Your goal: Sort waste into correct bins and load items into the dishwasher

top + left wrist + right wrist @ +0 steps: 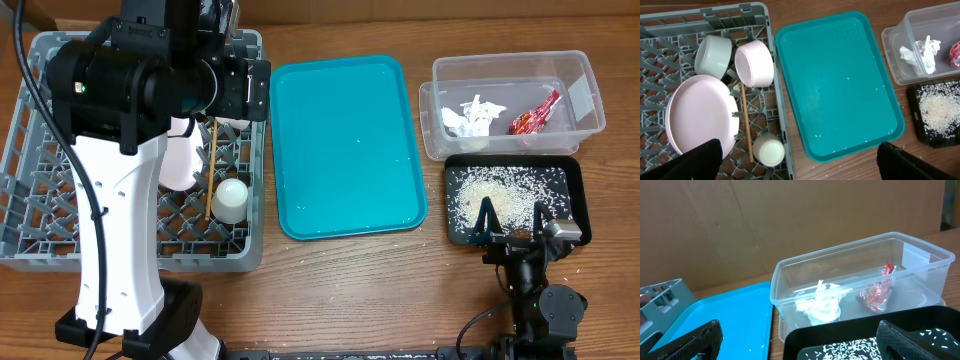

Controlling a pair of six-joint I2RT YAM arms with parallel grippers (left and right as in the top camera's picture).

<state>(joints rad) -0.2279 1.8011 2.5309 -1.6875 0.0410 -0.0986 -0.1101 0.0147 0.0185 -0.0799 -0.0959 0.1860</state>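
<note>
Two pairs of fingers, both spread wide, nothing gripped in either. Left gripper (799,147): hangs high, just left of the teal tray (840,85), above the grey dish rack (700,12). Right gripper (512,218): sits low, right of the teal tray's near corner, fingertips over the near part of the shallow black tray (583,200).

Inside the rack, just beside the teal tray's left edge:
- pale pink plate (700,117), farthest from the teal tray
- two white bowls (713,55) side by side at the plate's far side
- wooden chopsticks (746,125) lying along the plate's tray-side rim
- small white cup (769,151) at their near end

Seen from overhead, blocked by the left arm (120,200): bowls hidden, plate mostly covered, only chopsticks and cup clear.

Right of the teal tray, far end: clear plastic tub (580,100), holding crumpled white tissue (472,115) on the tray side and a red shiny wrapper (535,115) beyond it. Nearer, just in front of the tub: the black tray, strewn with white rice (500,190).

On the teal tray's own floor: a few stray white specks, too small to name.
</note>
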